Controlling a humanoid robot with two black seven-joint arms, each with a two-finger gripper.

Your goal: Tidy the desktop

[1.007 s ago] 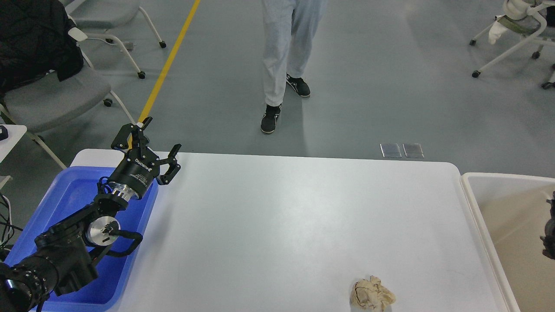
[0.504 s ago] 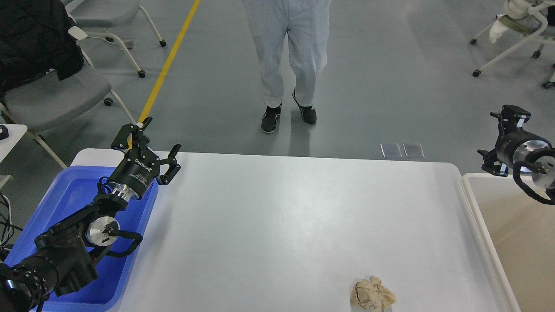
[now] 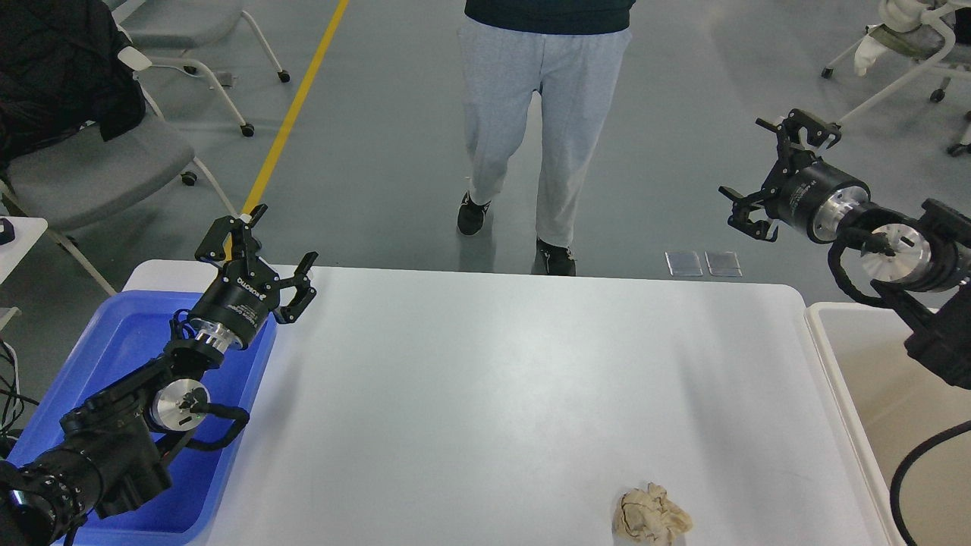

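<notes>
The white desktop [image 3: 485, 379] fills the middle of the head view. A crumpled beige paper ball [image 3: 651, 517] lies on it near the front edge, right of centre. My left gripper [image 3: 267, 244] is open and empty, raised over the desktop's far left corner, above the blue bin. My right gripper [image 3: 774, 171] is open and empty, held high beyond the desktop's far right corner, far from the paper ball.
A blue plastic bin [image 3: 114, 356] sits at the desktop's left edge under my left arm. A cream-white tray [image 3: 834, 379] stands along the right edge. A person in grey trousers [image 3: 542, 121] stands just behind the desk. Chairs [image 3: 98, 159] stand at the back left and right.
My right arm has risen from low at the right edge and swung up and leftward, gripper now high and open. The person has stepped closer to the desk. My left arm has not moved.
</notes>
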